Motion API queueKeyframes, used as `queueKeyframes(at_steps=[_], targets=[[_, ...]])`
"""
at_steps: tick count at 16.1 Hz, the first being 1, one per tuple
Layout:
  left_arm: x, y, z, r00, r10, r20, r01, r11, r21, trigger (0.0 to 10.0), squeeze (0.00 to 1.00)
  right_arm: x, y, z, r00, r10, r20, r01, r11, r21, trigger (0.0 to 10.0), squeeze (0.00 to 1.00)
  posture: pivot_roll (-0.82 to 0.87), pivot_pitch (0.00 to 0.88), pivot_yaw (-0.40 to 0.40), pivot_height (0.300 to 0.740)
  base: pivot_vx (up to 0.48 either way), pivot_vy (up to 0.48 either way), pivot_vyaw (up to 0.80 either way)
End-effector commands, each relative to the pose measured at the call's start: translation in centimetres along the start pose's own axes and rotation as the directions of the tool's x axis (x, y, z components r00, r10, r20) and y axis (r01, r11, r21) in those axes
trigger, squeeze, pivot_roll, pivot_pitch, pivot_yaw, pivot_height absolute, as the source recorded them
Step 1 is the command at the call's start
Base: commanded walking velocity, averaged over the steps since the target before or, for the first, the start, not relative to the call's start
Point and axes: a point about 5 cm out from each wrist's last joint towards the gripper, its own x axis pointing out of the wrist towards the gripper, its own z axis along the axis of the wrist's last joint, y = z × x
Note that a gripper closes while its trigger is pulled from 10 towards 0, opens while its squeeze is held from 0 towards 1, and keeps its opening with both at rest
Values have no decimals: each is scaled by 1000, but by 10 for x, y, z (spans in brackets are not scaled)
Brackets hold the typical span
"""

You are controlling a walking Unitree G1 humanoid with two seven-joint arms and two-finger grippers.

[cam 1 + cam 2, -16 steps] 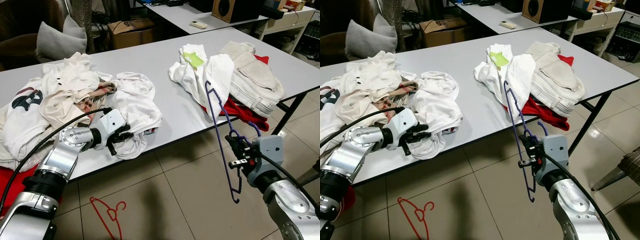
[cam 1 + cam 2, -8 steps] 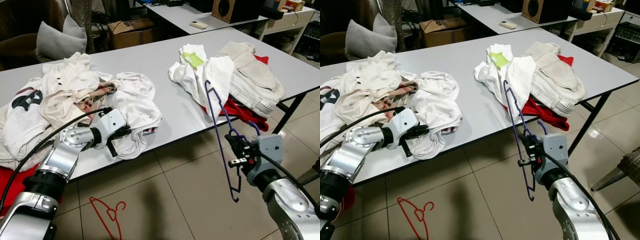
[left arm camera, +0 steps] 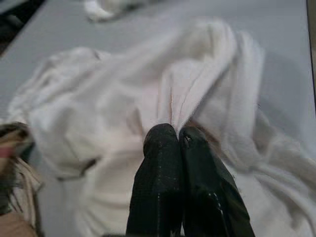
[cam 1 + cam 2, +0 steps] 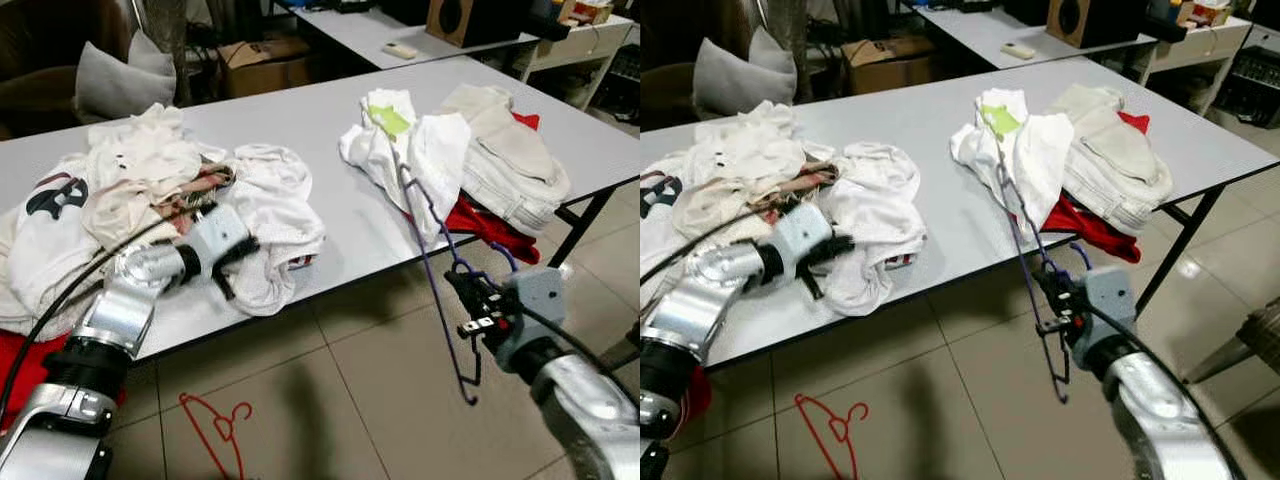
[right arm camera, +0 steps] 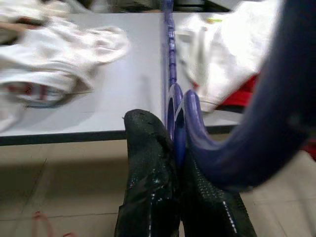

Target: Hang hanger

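Note:
My right gripper (image 4: 466, 290) is shut on a purple hanger (image 4: 430, 262), held upright off the table's front edge, its top near the white shirt pile. In the right wrist view the hanger's neck (image 5: 174, 106) is pinched between the black fingers (image 5: 148, 163). My left gripper (image 4: 238, 262) is shut on a fold of a white shirt (image 4: 275, 210) at the table's near edge; the left wrist view has the cloth (image 3: 192, 94) bunched at the closed fingertips (image 3: 170, 136).
The grey table (image 4: 300, 125) carries a heap of pale clothes (image 4: 120, 190) on the left and white, beige and red garments (image 4: 490, 160) on the right. A red hanger (image 4: 215, 425) lies on the tiled floor. Another table, boxes and a cushion stand behind.
The purple hanger's top has tilted slightly left toward the table. My left gripper has shifted a little, still pinching the white shirt. The view is blurrier.

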Motion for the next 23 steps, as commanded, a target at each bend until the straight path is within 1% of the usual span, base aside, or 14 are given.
queueKeyframes(at_steps=[1, 2, 3, 4, 5, 6, 8, 10, 12, 14, 17, 18, 19, 23], targets=[[-1, 11, 16, 998, 41, 46, -41, 999, 2, 0, 0, -5, 0, 11, 998, 47, 41, -47, 999, 4, 10000, 0, -234, 0, 57, 740, 0, 0, 0], [-1, 12, 17, 998, 45, 51, -45, 999, 3, 0, 0, -6, 0, 12, 997, 61, 44, -61, 998, 6, 10000, 0, -234, 0, 57, 740, 0, 0, 0], [-1, 22, 36, 990, 93, 102, -95, 995, 17, 0, 0, -18, 4, 16, 977, 207, 42, -208, 978, 9, 10000, 0, -236, 0, 60, 740, 0, 0, 0], [-1, 25, 41, 988, 103, 114, -106, 994, 20, 0, 0, -20, 4, 17, 971, 236, 42, -237, 971, 14, 10000, 0, -230, 0, 56, 740, 0, 0, 0], [-1, 29, 53, 981, 128, 144, -134, 990, 33, 0, 0, -27, 5, 19, 952, 304, 45, -305, 952, 33, 10000, 0, -224, 0, 54, 740, 0, 0, 0], [-1, 32, 65, 973, 147, 180, -157, 987, 45, 0, 0, -36, 7, 20, 917, 397, 35, -398, 915, 70, 10000, 0, -224, 0, 54, 740, 0, 0, 0], [-1, 33, 80, 965, 146, 220, -165, 984, 70, 0, 0, -47, 8, 20, 874, 486, 13, -485, 868, 105, 10000, 0, -230, 0, 60, 740, 0, 0, 0], [-1, 32, 85, 964, 139, 225, -164, 982, 96, 0, 0, -53, 9, 19, 851, 525, -8, -519, 843, 143, 10000, 0, -230, 0, 60, 740, 0, 0, 0], [-2, 27, 85, 972, 98, 212, -129, 982, 138, 0, 0, -49, 9, 13, 860, 509, -35, -497, 851, 171, 10000, 0, -229, 0, 60, 740, 0, 0, 0], [-6, 25, 88, 973, 83, 217, -117, 982, 147, 0, 0, -42, 7, 10, 862, 503, -66, -480, 850, 215, 10000, 0, -229, 0, 57, 740, 0, 0, 0], [-12, 15, 92, 978, 3, 211, -44, 981, 190, 0, 0, -20, 9, 9, 854, 513, -88, -484, 845, 229, 10000, 0, -219, 0, 46, 740, 0, 0, 0], [-13, 14, 93, 978, -8, 209, -34, 980, 196, 0, 0, -17, 9, 8, 855, 511, -93, -481, 846, 230, 10000, 0, -219, 0, 46, 740, 0, 0, 0], [-16, 6, 95, 977, -59, 204, 16, 978, 207, 0, 0, -4, 9, 7, 849, 516, -115, -481, 845, 235, 10000, 0, -204, 0, 37, 740, 0, 0, 0], [-19, -1, 100, 973, -97, 210, 52, 977, 208, 0, 0, 23, 9, 6, 848, 512, -136, -471, 847, 248, 10000, 0, -193, 0, 31, 740, 0, 0, 0]])
